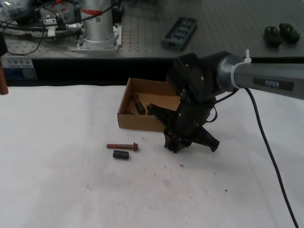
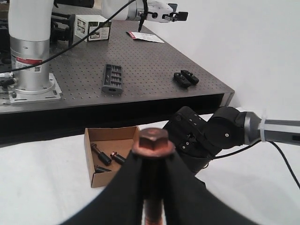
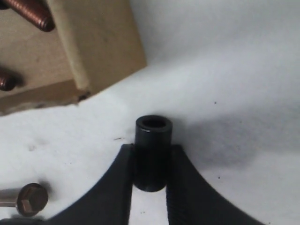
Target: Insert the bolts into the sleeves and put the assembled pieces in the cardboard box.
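My left gripper [image 2: 152, 161] is shut on a copper bolt [image 2: 151, 143], whose hex head sticks up above the fingers; the same bolt [image 1: 2, 78] hangs at the far left edge of the high view. My right gripper [image 3: 152, 164] is shut on a black sleeve [image 3: 153, 136], held just above the white cloth with its open end showing, beside the cardboard box [image 3: 93, 51]. In the high view this gripper [image 1: 173, 145] sits at the front right corner of the box [image 1: 124, 102]. Another bolt [image 1: 122, 146] and another sleeve [image 1: 120, 154] lie loose on the cloth to its left.
The box holds a few assembled pieces [image 1: 138, 104]. Behind the cloth runs a raised perforated metal bench [image 1: 228, 28] with a dark slotted case [image 1: 179, 32], a metal post [image 1: 97, 21] and small black parts [image 1: 281, 34]. The right arm's cable [image 1: 270, 156] trails over the cloth.
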`<state>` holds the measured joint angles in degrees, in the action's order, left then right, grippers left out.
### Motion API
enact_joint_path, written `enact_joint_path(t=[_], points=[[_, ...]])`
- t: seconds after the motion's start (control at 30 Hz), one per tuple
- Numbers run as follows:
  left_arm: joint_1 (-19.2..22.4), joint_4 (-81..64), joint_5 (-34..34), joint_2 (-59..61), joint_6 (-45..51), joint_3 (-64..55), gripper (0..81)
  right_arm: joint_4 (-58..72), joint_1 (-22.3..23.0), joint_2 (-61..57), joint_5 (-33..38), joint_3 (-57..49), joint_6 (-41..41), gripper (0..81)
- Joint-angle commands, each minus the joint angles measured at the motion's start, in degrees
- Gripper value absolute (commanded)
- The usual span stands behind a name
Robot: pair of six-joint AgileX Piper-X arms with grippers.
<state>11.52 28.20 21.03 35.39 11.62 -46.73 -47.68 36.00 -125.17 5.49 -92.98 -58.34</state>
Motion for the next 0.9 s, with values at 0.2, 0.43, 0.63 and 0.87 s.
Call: enact_joint_path(t=[0.2, 0.43, 0.63, 0.87], points=[[-0.2, 1.6, -0.9, -0.4, 0.5, -0.4, 0.6, -3.3, -0.8, 1.4, 4.1, 0.0, 22.1, 4.9], [-0.2, -5.9, 0.9, 4.2, 6.8, 1.9, 0.6, -7.3, -1.2, 10.7, -0.6, 2.4, 55.0, 4.9], [-0.2, -21.6, 8.1, 11.7, 18.1, 6.1, 0.6, 6.2, -4.0, 25.4, 14.9, 17.7, 64.8, 4.9], [-0.2, -34.7, 14.3, 24.5, 20.0, 6.4, 0.6, 25.2, -5.8, 39.1, 27.0, 41.0, 64.6, 4.9]])
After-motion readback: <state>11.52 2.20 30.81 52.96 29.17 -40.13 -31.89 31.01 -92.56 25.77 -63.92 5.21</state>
